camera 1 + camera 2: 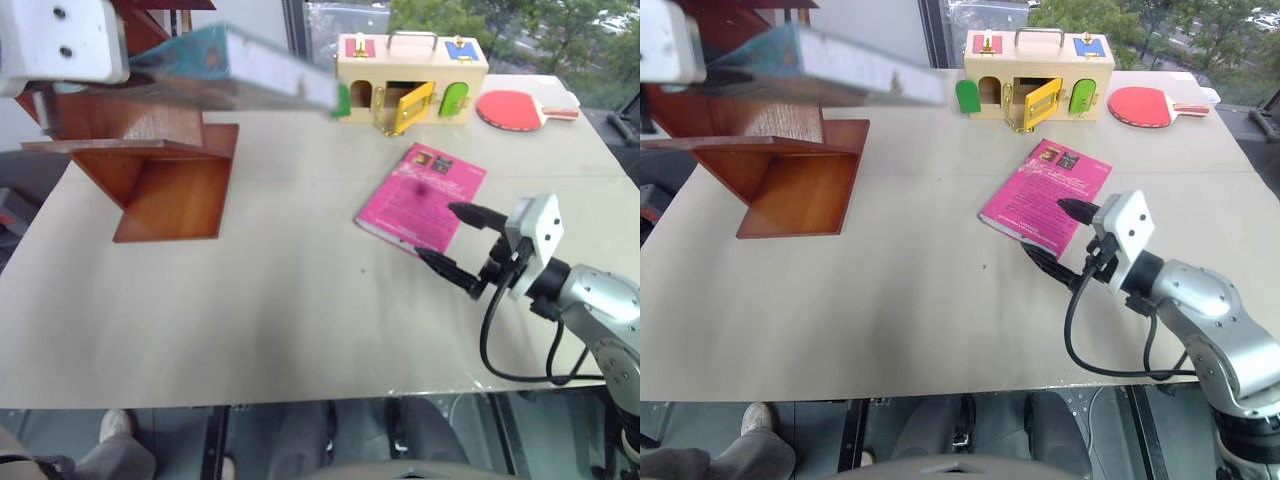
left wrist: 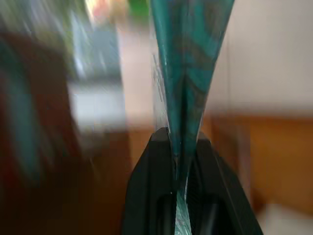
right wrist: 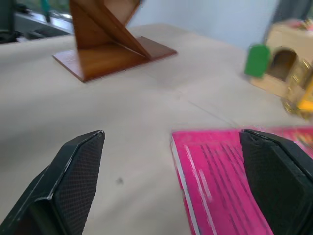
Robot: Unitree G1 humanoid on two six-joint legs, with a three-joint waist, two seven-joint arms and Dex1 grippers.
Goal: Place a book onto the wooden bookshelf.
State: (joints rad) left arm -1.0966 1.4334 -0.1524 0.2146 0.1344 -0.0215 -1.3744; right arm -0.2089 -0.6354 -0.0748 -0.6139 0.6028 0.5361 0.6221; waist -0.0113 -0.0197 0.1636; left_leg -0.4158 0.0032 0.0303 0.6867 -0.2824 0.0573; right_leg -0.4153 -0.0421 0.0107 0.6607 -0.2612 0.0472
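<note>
On the tabletop [image 1: 300,330], the right pincer [image 1: 452,243] stands spread at four o'clock, over the near edge of one pink book [image 1: 422,196]. At nine o'clock the left pincer [image 2: 182,169] pinches the teal book [image 1: 235,68] above the wooden bookshelf [image 1: 165,175]. At twelve o'clock sits one pale box [image 1: 410,78], its yellow door open, contents unclear; one red paddle [image 1: 515,108] lies at one o'clock.

On my counter [image 1: 250,320] a magenta-pink book [image 1: 420,197] lies flat. At the far edge I see a pale wooden box [image 1: 410,78] with coloured doors, its yellow one ajar, and a red paddle [image 1: 512,108] beside it.
</note>
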